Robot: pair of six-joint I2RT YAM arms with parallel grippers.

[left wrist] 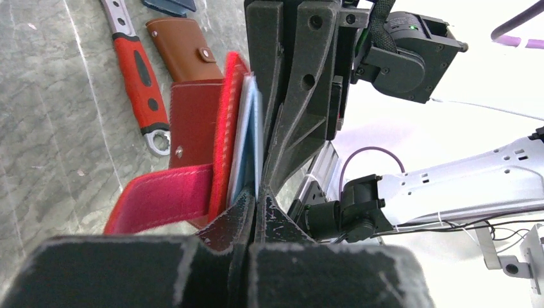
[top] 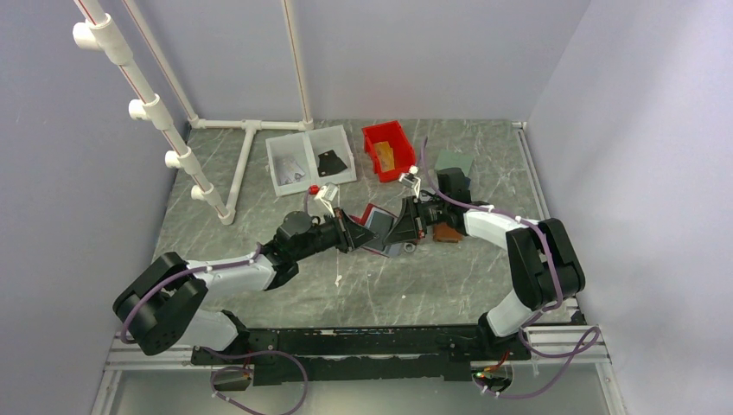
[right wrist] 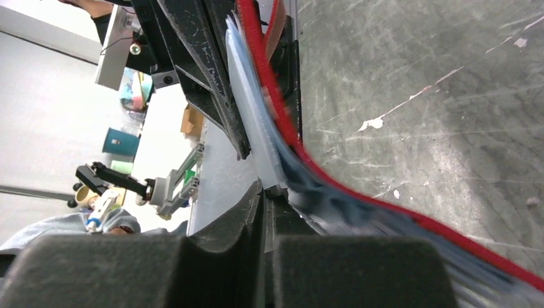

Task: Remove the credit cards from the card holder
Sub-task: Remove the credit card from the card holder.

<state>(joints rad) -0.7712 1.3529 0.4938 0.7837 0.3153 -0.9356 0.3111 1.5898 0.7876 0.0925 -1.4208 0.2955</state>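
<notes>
Grey, marbled table (top: 449, 277), flecked with pale scuffs. Bears a white pipe frame (top: 251, 125) at the back left, then a white two-part tray (top: 270, 164) and, just beside it, a red bin (top: 380, 128). Further right, a flat grey-green thing (top: 455, 161). Nearer the middle, a red-handled wrench (left wrist: 138, 70) just beside a brown wallet (left wrist: 183, 54) (cannot tell whether the card holder (left wrist: 195, 119) rests on the surface).

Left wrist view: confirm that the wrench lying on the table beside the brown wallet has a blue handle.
Not right. The wrench has a red handle, not a blue one. The rest holds: it lies on the table beside the brown wallet, as the left wrist view shows.
</notes>
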